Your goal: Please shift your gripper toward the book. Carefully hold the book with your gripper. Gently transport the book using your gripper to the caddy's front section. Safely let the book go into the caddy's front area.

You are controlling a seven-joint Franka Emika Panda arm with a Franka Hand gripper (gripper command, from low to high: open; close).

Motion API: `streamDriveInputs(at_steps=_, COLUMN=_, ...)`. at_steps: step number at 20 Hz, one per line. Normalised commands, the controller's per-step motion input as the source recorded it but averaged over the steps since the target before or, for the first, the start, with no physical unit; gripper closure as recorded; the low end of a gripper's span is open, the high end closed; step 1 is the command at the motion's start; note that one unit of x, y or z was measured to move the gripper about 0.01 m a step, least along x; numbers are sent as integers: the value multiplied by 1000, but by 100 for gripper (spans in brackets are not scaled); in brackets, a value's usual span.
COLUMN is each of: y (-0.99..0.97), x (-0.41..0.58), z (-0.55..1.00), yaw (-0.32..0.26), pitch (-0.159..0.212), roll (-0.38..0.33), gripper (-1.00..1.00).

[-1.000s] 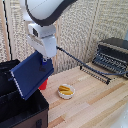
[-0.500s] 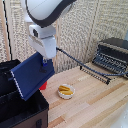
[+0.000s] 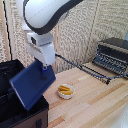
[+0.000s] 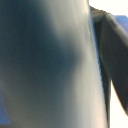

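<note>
Now the gripper (image 3: 45,65) carries the book (image 3: 32,85) a little lower than half a second ago, and the cover hangs tilted over the caddy (image 3: 15,107), its lower corner above the front section (image 3: 20,114). The fingers are closed on the book's upper edge. In the wrist view the dark cover fills the frame. Transport looks nearly done; release remains. A bowl (image 3: 65,91) sits just beside the caddy, an oven (image 3: 113,55) well apart.

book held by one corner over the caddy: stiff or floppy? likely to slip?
Likely stiff: the book hangs tilted from the gripper with no visible sag. It could pivot or slip, since the grip is near its upper edge. Probably light for its size, being thin.
</note>
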Motion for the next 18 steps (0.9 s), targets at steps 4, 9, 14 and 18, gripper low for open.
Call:
streamDriveInputs(at_steps=4, y=346, x=-154, z=128, yaw=-40, pitch=47, roll=-76, gripper=-100)
streamDriveInputs(at_steps=9, y=355, x=-228, z=213, yaw=-101, pitch=15, roll=-71, gripper=-100)
streamDriveInputs(at_steps=14, y=64, x=59, z=350, yaw=-71, pitch=25, roll=-7, gripper=-100)
streamDriveInputs(at_steps=18, y=-216, x=213, z=370, yaw=63, pitch=-3, roll=9, gripper=-100)
